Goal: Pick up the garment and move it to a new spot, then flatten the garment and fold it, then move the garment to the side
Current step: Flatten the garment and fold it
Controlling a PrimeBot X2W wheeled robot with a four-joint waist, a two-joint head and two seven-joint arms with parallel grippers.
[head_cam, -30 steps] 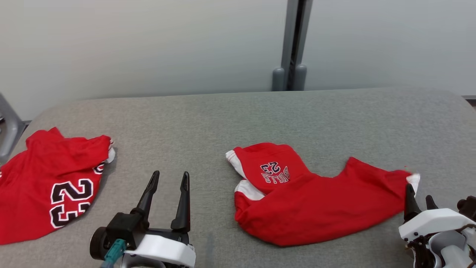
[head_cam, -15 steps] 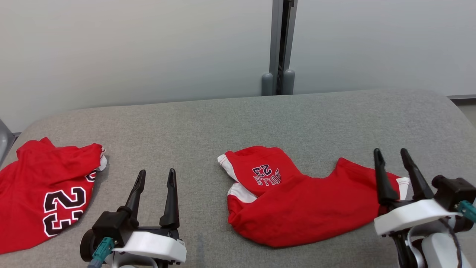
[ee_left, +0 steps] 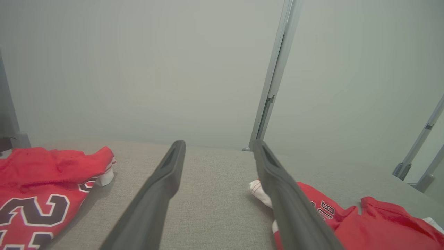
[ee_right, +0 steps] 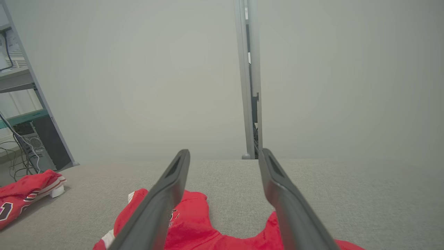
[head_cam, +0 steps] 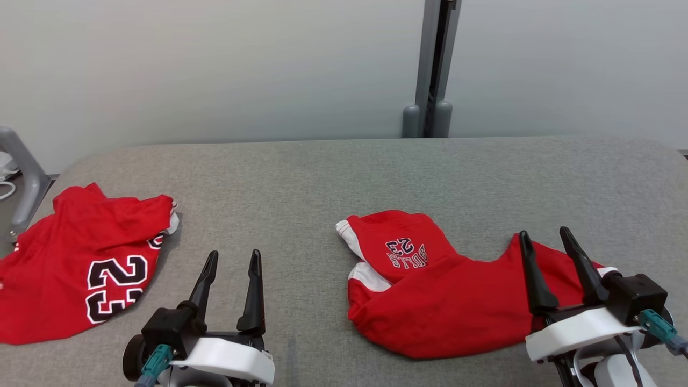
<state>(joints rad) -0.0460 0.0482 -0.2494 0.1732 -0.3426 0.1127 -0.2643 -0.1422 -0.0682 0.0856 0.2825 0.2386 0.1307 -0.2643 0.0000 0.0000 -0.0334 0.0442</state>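
Observation:
The garment (head_cam: 457, 301) is a pair of red shorts with white cuffs and a "BULLS 23" print, lying rumpled on the grey table (head_cam: 333, 177), right of centre. My right gripper (head_cam: 543, 232) stands open over its right end with nothing between the fingers. In the right wrist view the garment (ee_right: 194, 225) lies below the spread right gripper (ee_right: 224, 152). My left gripper (head_cam: 235, 252) is open and empty over bare table, left of the shorts. The left wrist view has the garment (ee_left: 374, 222) at the lower right, past the open left gripper (ee_left: 218, 143).
A red jersey (head_cam: 80, 269) with a large "23" lies at the table's left end and reaches its edge. A grey post (head_cam: 432, 64) stands behind the table against a pale wall. A grey frame (head_cam: 21, 166) is off the left end, and shelving (ee_right: 24, 121) with cables stands beyond it.
My right gripper has come up from the garment's right cuff at the lower right and now stands higher and further in. The head camera has shifted slightly. The garment lies as before.

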